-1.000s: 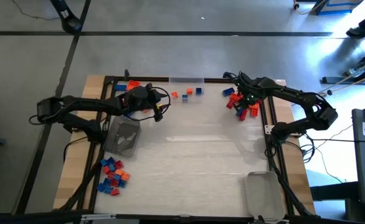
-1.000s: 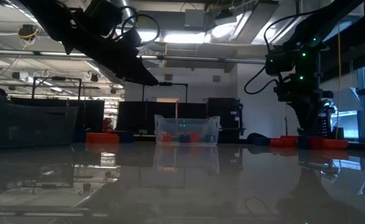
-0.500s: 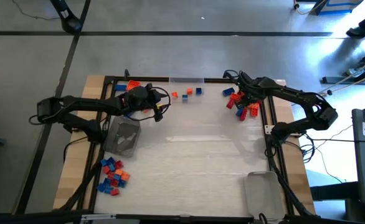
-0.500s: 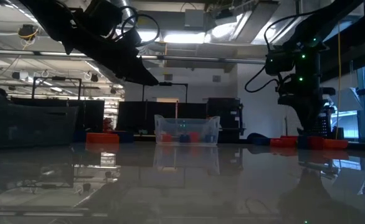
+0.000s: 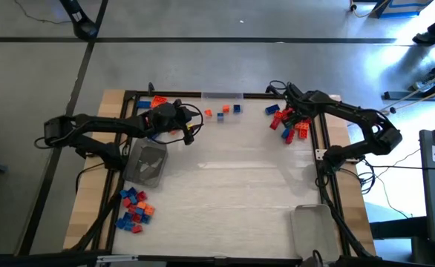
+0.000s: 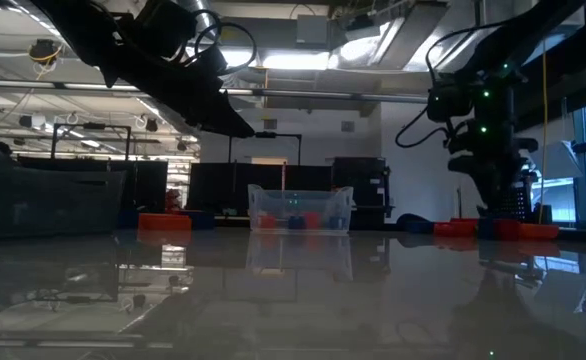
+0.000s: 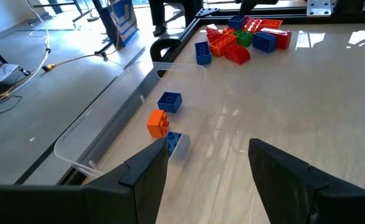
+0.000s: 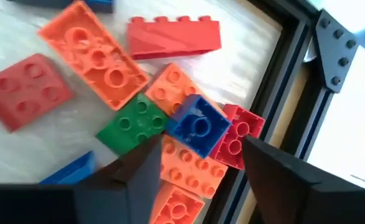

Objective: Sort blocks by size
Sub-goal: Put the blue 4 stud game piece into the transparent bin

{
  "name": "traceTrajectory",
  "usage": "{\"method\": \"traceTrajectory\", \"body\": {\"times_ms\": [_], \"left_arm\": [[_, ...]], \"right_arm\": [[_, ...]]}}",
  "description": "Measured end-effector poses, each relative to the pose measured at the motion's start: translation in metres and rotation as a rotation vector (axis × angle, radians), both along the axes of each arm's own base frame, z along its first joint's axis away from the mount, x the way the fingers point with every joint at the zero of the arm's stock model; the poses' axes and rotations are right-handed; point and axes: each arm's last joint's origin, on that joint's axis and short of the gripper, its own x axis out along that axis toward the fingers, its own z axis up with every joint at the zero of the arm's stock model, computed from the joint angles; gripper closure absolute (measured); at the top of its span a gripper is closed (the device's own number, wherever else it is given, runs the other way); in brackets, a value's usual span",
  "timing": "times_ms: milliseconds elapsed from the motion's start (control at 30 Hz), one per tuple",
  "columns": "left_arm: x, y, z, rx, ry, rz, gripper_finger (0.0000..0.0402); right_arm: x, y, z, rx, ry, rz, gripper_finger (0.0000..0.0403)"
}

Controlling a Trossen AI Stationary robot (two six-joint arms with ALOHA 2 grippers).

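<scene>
At the tabletop's (image 5: 225, 193) near left lies a heap of blocks (image 5: 134, 209). The left pincer (image 7: 207, 163), arm reaching across the far left, hangs wide and empty; its wrist view shows three small blocks (image 7: 165, 120) inside a clear tray (image 7: 108, 118). The right pincer (image 8: 201, 163), fingers parted and holding nothing, hovers over the far-right pile (image 5: 288, 124), where its close view picks out one green block (image 8: 132, 127) and one blue block (image 8: 198, 126).

We see a pale counter (image 5: 232, 200) carrying a brick pile (image 5: 288, 124) beneath the right end effector (image 5: 290, 113), four small bricks (image 5: 223, 112) beyond the left end effector (image 5: 190, 133), another heap (image 5: 134, 210) behind it, and seemingly two clear trays (image 5: 146, 162).
</scene>
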Motion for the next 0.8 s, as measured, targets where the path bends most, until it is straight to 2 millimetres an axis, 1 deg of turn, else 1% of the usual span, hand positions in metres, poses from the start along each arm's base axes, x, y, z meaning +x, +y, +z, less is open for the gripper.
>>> {"method": "traceTrajectory", "body": {"times_ms": [67, 133, 267, 367, 533, 800], "left_arm": [[0.0, 0.0, 0.0, 0.001, 0.0, -0.001, 0.0192], [0.0, 0.0, 0.0, 0.001, 0.001, -0.001, 0.0192], [0.0, 0.0, 0.0, 0.003, 0.002, -0.001, 0.0192], [0.0, 0.0, 0.0, 0.003, 0.002, -0.001, 0.0192], [0.0, 0.0, 0.0, 0.004, 0.002, -0.002, 0.0192], [0.0, 0.0, 0.0, 0.004, 0.002, -0.002, 0.0192]], "right_arm": [[-0.004, -0.004, -0.001, 0.019, -0.017, -0.011, 0.0149], [-0.003, -0.006, 0.0, 0.03, -0.05, -0.003, 0.0129], [-0.001, -0.008, -0.001, 0.026, -0.084, -0.015, 0.0107], [-0.001, -0.012, -0.007, 0.046, -0.07, -0.037, 0.0105], [0.002, -0.016, -0.02, 0.068, -0.02, -0.058, 0.0116], [0.005, -0.02, -0.027, 0.068, -0.013, -0.076, 0.0125]]}}
